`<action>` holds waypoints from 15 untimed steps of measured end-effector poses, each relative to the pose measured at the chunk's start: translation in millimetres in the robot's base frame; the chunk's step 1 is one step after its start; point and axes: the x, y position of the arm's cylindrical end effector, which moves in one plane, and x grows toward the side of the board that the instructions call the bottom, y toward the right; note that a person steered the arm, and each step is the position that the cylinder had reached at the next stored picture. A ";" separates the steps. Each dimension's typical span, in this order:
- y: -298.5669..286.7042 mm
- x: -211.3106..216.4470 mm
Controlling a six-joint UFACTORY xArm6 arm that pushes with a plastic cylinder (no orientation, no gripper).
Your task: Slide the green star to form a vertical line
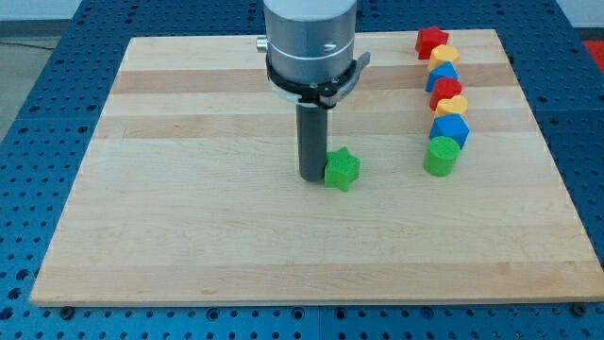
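The green star lies near the middle of the wooden board. My tip stands right against the star's left side, touching it or nearly so. At the view's right a column of blocks runs from top to bottom: a red star, a yellow block, a blue block, a red block, a yellow block, a blue block and a green cylinder at the bottom end. The green star sits left of the cylinder and slightly lower.
The board rests on a blue perforated table. The arm's grey body hangs over the board's upper middle and hides part of it.
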 end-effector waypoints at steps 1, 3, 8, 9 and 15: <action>11.4 -3.5; 64.3 1.7; 73.2 -3.1; 81.7 -6.0; 76.7 31.6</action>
